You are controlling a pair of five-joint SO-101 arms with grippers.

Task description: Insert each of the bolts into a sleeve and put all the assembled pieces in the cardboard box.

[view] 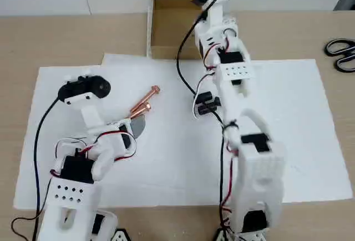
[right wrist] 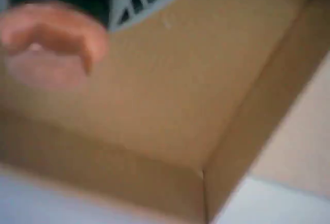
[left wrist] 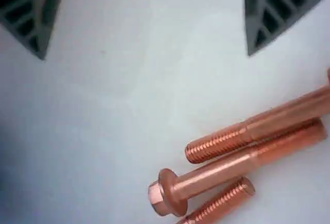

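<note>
On the white sheet, left gripper hangs released, jaws spread wide, just beside the loose copper bolts lying side by side. Right gripper sits inside the cardboard box, clenched on a blurred copper piece.

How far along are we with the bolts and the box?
Done: nothing seen boxed; the cardboard box floor in view is bare. In hand: a blurred copper piece by the right claw, over the box. Remaining: loose copper bolts on the white sheet under the open left claw.
</note>
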